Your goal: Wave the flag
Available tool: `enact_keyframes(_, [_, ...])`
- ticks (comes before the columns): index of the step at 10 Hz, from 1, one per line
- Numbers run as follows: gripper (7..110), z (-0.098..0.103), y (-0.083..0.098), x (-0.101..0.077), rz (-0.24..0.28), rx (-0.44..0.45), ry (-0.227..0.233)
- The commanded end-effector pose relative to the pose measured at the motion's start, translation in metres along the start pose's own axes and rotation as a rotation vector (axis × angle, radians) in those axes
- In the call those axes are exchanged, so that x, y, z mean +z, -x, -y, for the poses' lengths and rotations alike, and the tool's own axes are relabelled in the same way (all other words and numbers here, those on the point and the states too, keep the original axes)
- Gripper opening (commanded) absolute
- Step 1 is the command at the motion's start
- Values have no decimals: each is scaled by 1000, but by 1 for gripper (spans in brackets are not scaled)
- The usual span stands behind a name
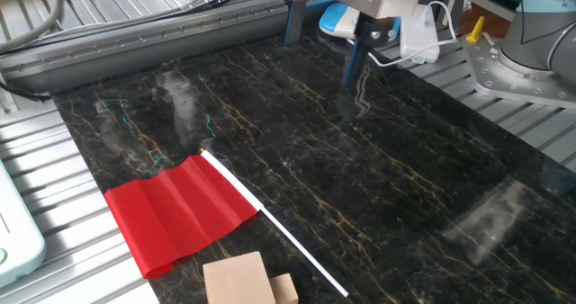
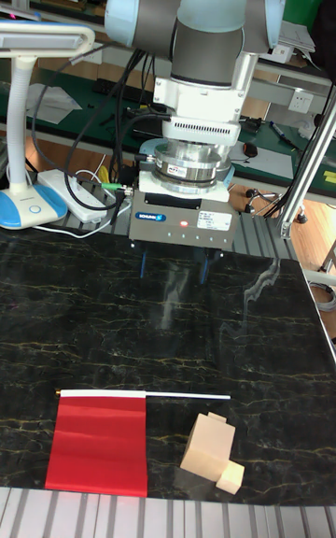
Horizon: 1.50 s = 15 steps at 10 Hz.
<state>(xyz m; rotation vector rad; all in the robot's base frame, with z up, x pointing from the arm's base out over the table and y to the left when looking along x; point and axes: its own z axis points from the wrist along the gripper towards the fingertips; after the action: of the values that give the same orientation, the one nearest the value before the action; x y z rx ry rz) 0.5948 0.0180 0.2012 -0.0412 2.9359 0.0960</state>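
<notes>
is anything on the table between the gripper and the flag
Nothing visible. The gripper hangs open over bare dark tabletop, and the flag lies flat nearer the front. The wooden blocks sit beyond the stick, off that path.

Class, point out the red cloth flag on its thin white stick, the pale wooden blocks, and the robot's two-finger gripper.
red cloth flag (image 1: pixel 180 212): fixed view, middle of cloth.
pale wooden blocks (image 2: pixel 208 445): tall fixed view, larger block's top.
two-finger gripper (image 2: pixel 174 269): tall fixed view, between its fingertips.

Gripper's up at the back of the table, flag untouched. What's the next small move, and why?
Probably bring the gripper forward and down over the bare end of the flag stick. Its jaws are open and empty at the far edge, and the flag lies flat near the front beside the wooden blocks.
</notes>
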Motion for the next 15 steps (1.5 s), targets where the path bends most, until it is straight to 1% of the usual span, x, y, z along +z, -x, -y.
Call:
enact_keyframes(1, [7,-3,10,3,41,-8,16])
enact_keyframes(3, [7,-2,8,4,36,-26,13])
enact_keyframes(4, [7,3,1,5,9,-66,-7])
enact_keyframes(6, [7,0,-1,9,7,-66,-10])
enact_keyframes(8, [7,3,-4,8,-6,-78,-21])
enact_keyframes(9, [7,6,-13,9,-40,-104,-32])
enact_keyframes(10, [7,4,-19,10,-65,-123,-28])
enact_keyframes(11, [7,4,-20,10,-66,-144,-30])
enact_keyframes(12, [7,9,-18,11,-59,-176,-56])
enact_keyframes(13, [7,9,-17,12,-52,-195,-69])
enact_keyframes(14, [7,-3,-27,13,-87,-275,-15])
enact_keyframes(15, [7,-3,-37,12,-125,-363,-5])
